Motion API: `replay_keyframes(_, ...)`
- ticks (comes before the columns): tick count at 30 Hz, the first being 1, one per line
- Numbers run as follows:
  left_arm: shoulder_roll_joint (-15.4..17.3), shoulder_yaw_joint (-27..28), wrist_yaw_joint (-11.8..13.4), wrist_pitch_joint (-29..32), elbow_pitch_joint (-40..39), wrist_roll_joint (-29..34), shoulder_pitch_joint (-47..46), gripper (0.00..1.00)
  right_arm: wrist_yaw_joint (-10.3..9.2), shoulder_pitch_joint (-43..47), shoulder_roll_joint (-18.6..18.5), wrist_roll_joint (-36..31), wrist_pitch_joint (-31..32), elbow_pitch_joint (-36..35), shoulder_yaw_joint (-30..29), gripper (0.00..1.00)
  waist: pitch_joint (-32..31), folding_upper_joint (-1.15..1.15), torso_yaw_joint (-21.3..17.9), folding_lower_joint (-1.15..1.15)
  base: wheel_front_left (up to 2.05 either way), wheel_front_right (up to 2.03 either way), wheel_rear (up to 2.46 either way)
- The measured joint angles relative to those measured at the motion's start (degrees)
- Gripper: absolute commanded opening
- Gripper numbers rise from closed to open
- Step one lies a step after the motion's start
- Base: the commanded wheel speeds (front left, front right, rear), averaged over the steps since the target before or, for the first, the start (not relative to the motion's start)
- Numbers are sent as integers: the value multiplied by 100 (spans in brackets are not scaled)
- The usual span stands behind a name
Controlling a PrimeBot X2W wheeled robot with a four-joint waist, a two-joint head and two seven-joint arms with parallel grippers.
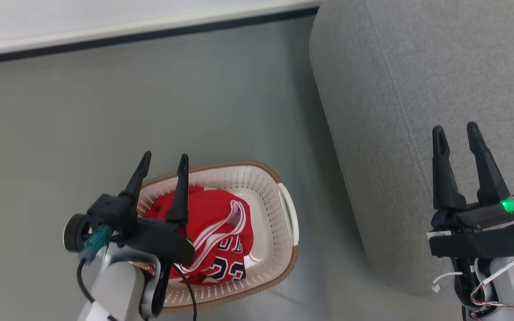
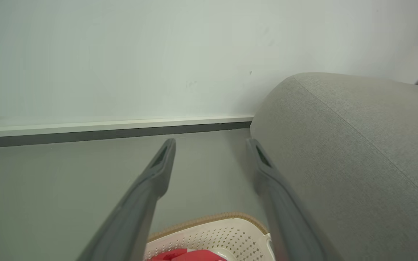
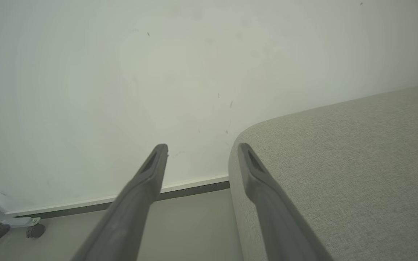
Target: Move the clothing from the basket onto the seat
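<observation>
Clothing (image 1: 212,223) lay in the basket (image 1: 266,191), first pick-up pending. Left gripper (image 1: 166,155) above it and right gripper (image 1: 454,127), by the seat (image 1: 417,89) at 3 o'clock, held fingers spread, empty. Left likely must descend and pinch.

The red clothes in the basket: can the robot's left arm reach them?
Probably yes. The left gripper hangs open, seemingly just above the basket, and the clothing lies inside with nothing covering it. It would likely only need to go down.
</observation>
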Motion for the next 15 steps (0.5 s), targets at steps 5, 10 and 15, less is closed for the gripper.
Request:
replay_keyframes(5, 16, 5, -27, 97, 270, 73, -307, 100, 27, -126, 43, 1, 0, -179, -3, 100, 319, 0, -79, 0, 0, 0, 0)
replay_keyframes(10, 75, 19, -27, 268, 677, 82, -660, 100, 51, -353, 102, 7, 0, -378, 10, 100, 723, 0, -171, 0, 0, 0, 0)
replay_keyframes(15, 70, 24, -21, 477, 1154, 97, -981, 100, 58, -562, 133, 15, 0, -519, 54, 100, 1119, 0, -258, 0, 0, 0, 0)
